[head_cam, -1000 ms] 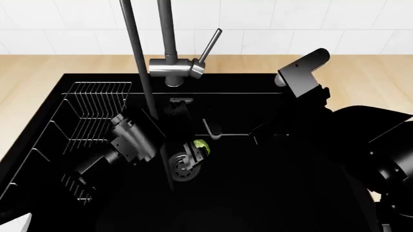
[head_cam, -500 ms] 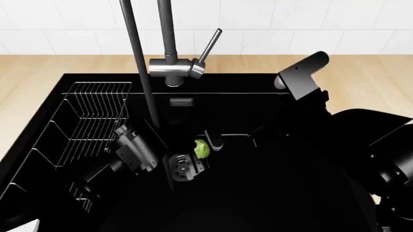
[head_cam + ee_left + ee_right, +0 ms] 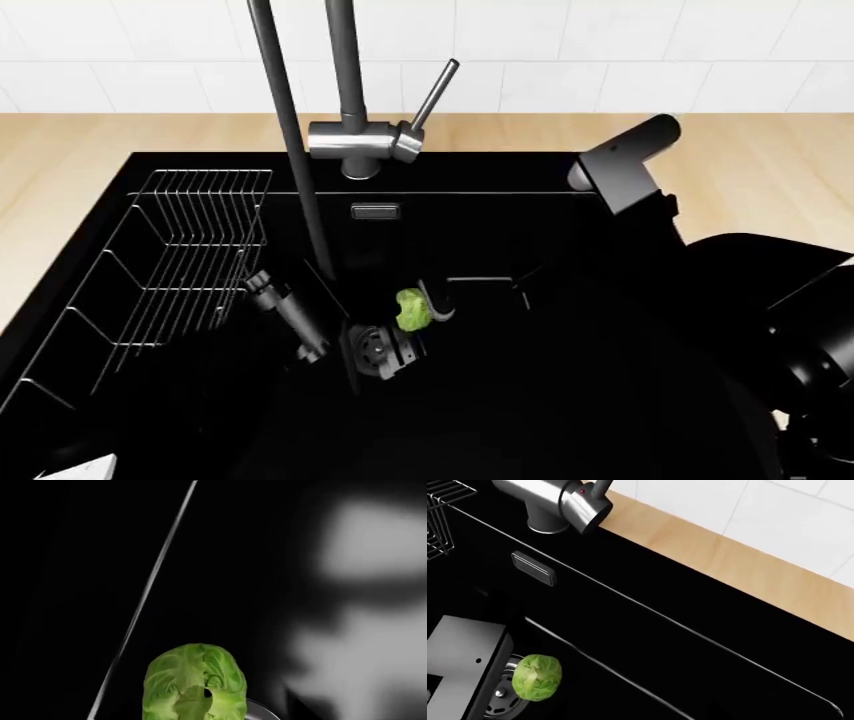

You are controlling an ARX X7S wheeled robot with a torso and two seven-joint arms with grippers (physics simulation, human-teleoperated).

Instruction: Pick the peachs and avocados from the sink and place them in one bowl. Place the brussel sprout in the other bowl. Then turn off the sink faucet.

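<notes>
since a second ago our left arm has drawn back toward the wire rack, and the brussel sprout (image 3: 414,309) now sits a little higher and clearer over the drain, less hidden by the arm than before.

we look down into the sink (image 3: 574,400), a large black basin set in a pale wood counter (image 3: 747,150) below white wall tiles. our right arm (image 3: 627,165) reaches in from the right over the basin's back rim; its gripper is lost against the black, so we cannot tell whether its pincer is spread or pressed together. the wire rack (image 3: 187,250) stands along the basin's left side. the sink faucet (image 3: 354,140) rises at the back edge, its thin lever handle (image 3: 434,95) tilted up to the right. our left gripper (image 3: 400,325) is down at the round steel drain (image 3: 376,352), and a pale finger (image 3: 438,303) lies right beside the sprout; we cannot tell whether the pincer pinches it. in the right wrist view the sprout lies at the drain's edge, beside a grey block (image 3: 460,650).
</notes>
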